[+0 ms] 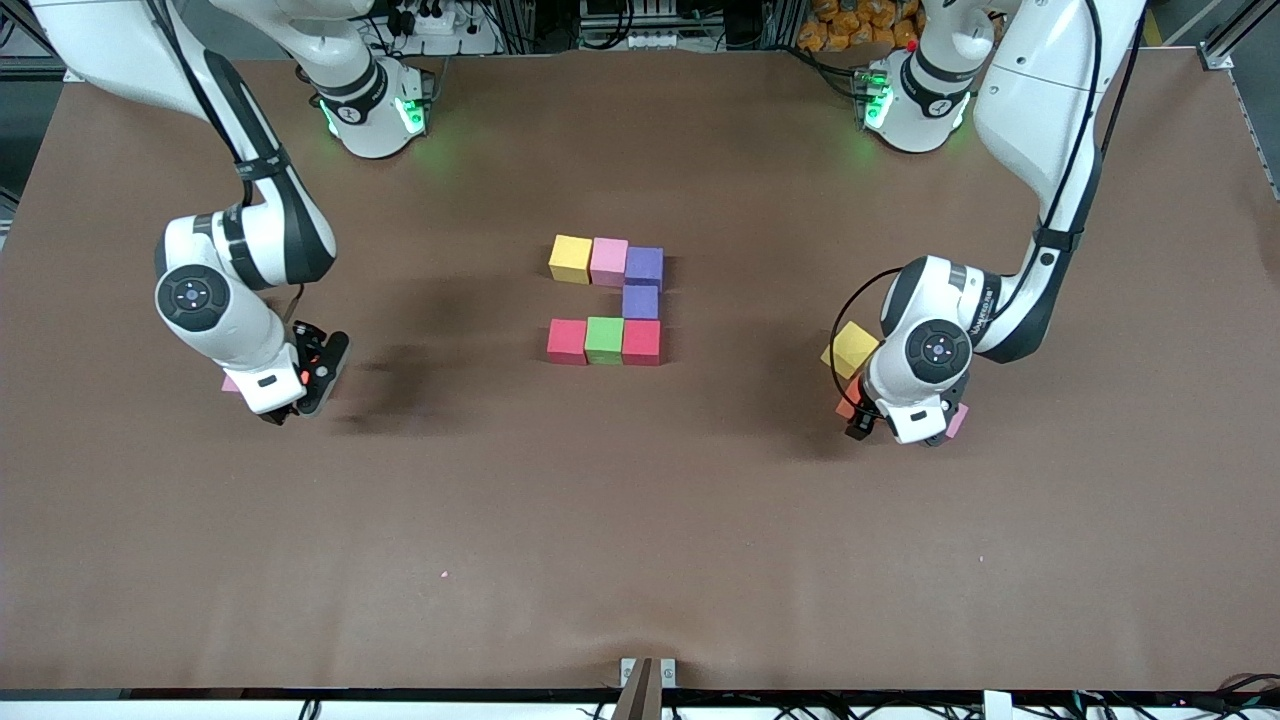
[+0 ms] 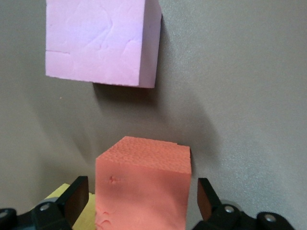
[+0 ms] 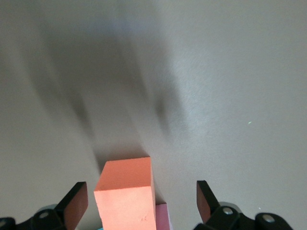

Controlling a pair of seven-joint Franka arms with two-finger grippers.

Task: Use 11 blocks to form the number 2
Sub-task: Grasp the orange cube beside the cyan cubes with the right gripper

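Both pincers stand wide from where I sit: left pincer (image 2: 139, 203) straddles an orange block (image 2: 141, 184) without gripping, with a pink block (image 2: 98, 40) and yellow block (image 1: 851, 349) close beside it. Right pincer (image 3: 139, 203) hangs over another orange block (image 3: 125, 194). Mid-surface, I see the unfinished number 2 (image 1: 606, 300), seven blocks touching, on the brown surface (image 1: 640, 520).

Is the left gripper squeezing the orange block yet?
Apart. In the left wrist view the left gripper stands open around the orange block, and a gap shows between the block and each finger.
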